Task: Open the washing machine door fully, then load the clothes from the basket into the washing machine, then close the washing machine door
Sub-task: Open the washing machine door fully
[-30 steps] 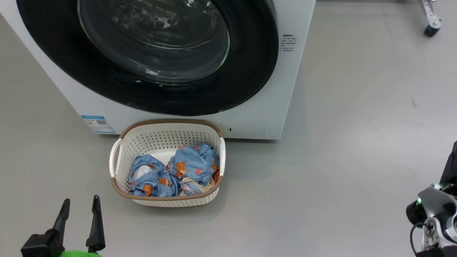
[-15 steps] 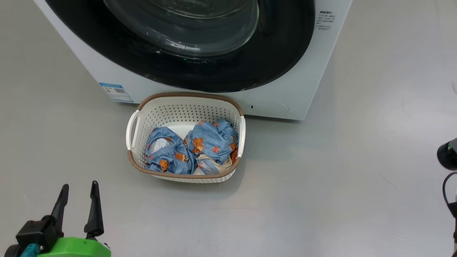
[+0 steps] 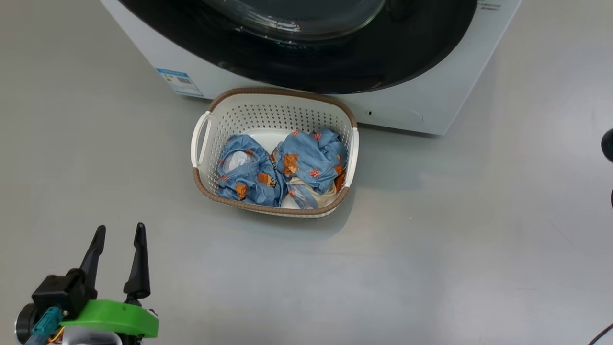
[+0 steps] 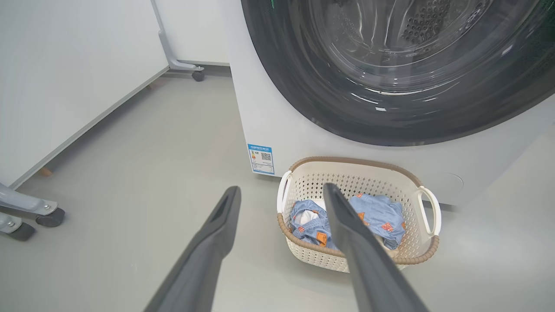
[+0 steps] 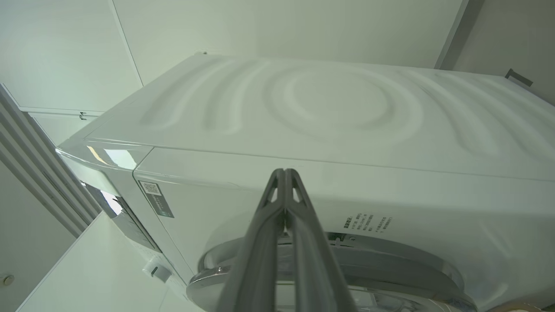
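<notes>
The washing machine (image 3: pixel 431 110) stands at the top of the head view, and its door (image 3: pixel 383 62), a black ring around glass, looks closed. The cream basket (image 3: pixel 201 139) sits on the floor against the machine's front, holding crumpled blue clothes (image 3: pixel 306 160) with orange patches. My left gripper (image 3: pixel 119 229) hovers open and empty at the lower left, well short of the basket. In the left wrist view its gripper (image 4: pixel 282 188) points at the basket (image 4: pixel 355 161), the clothes (image 4: pixel 377 214) and the door (image 4: pixel 303 86). My right gripper (image 5: pixel 285 173) is shut on nothing, facing the machine's white panel (image 5: pixel 347 108).
Grey floor lies open left, right and in front of the basket. A blue label (image 3: pixel 179 82) marks the machine's lower left corner. A white wall panel with wheeled feet (image 4: pixel 50 216) stands to the left in the left wrist view. The door's silver rim (image 5: pixel 338 255) shows below the right fingers.
The head camera has swung, so machine and basket sit higher and further right in the picture. My left gripper stays open. The right arm has slid almost out at the right edge.
</notes>
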Controlling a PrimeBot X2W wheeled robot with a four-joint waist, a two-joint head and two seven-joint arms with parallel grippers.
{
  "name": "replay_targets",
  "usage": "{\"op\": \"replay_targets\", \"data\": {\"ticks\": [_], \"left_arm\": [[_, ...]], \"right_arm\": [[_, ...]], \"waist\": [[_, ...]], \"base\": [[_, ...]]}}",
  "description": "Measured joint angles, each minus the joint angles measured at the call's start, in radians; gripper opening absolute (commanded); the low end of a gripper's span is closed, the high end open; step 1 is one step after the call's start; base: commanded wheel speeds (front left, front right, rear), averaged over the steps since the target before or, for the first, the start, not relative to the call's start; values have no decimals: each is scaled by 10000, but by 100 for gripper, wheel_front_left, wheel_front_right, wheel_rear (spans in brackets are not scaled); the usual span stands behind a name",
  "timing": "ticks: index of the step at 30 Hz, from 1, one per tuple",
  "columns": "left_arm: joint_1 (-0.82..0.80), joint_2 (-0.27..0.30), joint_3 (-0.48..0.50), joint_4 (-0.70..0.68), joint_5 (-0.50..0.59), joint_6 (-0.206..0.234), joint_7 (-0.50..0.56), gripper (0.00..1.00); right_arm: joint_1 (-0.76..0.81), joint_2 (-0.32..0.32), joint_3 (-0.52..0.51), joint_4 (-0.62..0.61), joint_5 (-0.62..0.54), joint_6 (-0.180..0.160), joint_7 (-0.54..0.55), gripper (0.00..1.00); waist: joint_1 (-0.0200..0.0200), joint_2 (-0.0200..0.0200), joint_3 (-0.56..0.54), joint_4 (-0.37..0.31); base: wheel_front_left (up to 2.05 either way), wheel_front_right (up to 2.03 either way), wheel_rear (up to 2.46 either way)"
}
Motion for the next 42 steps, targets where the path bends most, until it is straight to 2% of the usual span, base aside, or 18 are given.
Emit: {"op": "replay_targets", "data": {"ticks": [9, 20, 42], "left_arm": [[-342, 19, -372, 105, -90, 0, 0, 100], [-459, -17, -357, 435, -194, 0, 0, 100], [-509, -105, -374, 685, -380, 0, 0, 100]], "right_arm": [[-1064, -169, 445, 257, -407, 0, 407, 0], [-1706, -190, 1204, 769, -606, 0, 1049, 0], [-3131, -364, 1847, 1427, -920, 2, 1854, 0]], "waist": [[1, 0, 563, 505], [0, 0, 879, 1120], [0, -1, 1405, 1631]], "base": [[0, 0, 0], [0, 0, 0], [0, 0, 0]]}}
